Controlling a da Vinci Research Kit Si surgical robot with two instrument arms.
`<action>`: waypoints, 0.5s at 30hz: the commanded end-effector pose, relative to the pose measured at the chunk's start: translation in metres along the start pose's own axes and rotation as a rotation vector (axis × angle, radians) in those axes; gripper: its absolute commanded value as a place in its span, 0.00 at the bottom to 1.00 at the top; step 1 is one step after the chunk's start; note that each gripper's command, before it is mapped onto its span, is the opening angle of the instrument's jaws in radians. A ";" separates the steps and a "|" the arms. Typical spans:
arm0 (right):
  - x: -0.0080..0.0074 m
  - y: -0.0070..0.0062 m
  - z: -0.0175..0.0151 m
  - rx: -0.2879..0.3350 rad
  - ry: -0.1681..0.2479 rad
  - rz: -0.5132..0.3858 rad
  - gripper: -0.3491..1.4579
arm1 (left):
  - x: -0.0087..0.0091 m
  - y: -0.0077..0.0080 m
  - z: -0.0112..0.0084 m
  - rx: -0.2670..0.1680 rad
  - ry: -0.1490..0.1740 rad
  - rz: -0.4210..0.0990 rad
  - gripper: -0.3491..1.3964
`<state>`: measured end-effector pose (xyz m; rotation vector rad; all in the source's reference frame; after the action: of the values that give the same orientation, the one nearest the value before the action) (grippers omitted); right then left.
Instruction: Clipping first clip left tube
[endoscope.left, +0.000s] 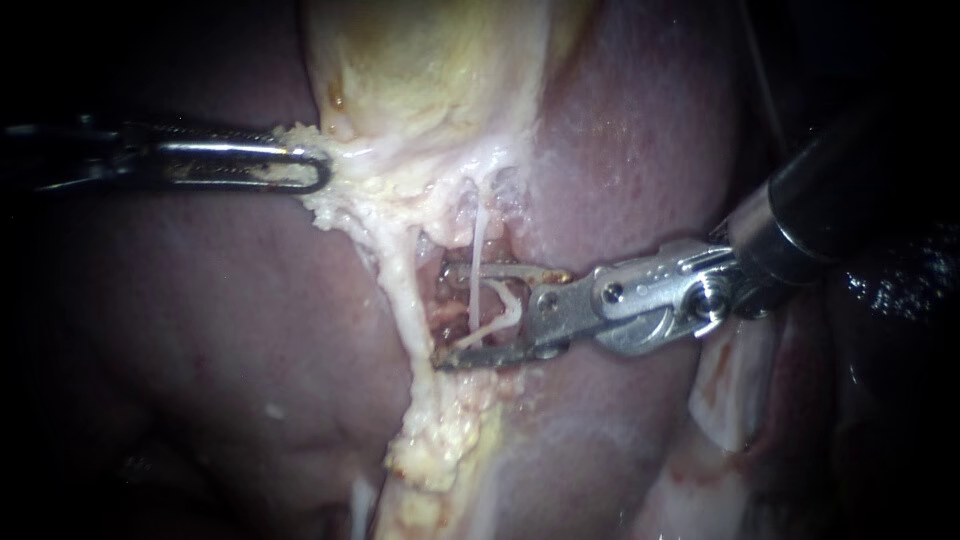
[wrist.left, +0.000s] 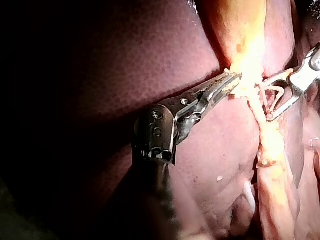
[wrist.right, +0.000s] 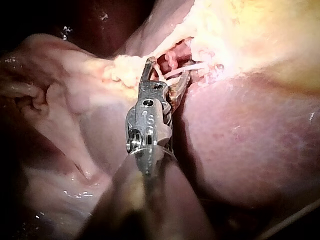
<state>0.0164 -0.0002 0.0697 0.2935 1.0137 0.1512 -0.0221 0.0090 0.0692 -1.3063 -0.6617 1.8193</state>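
Endoscope view: no clip sits on the thin pale tube (endoscope.left: 478, 245) yet, so I judge that the clipping itself is left to do. The right instrument (endoscope.left: 462, 315) has its jaws spread wide with the tube between them, not squeezed. The left instrument (endoscope.left: 305, 170) pinches pale fatty tissue (endoscope.left: 335, 205), off to the left.

Left wrist view: its jaws are clamped on that tissue.

Right wrist view: the gaping jaws straddle the tube.

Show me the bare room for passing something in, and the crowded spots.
Bare liver lies below the left instrument, and more above the right instrument. Crowded: the tube between its open jaws, beside the fatty tissue.
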 end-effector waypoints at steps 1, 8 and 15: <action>0.0000 0.0000 -0.0001 0.001 0.000 0.000 0.47 | 0.0000 0.0000 0.0000 0.000 0.000 0.000 0.00; -0.0005 -0.0002 -0.0012 0.006 0.001 -0.003 0.47 | 0.0000 0.0000 -0.0002 -0.001 0.000 0.000 0.00; -0.0011 -0.0001 -0.0047 0.021 0.017 0.028 0.47 | 0.0003 0.0000 -0.0008 -0.005 -0.002 -0.002 0.00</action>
<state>0.0111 0.0005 0.0680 0.3343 1.0318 0.1798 -0.0214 0.0093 0.0689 -1.3067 -0.6682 1.8189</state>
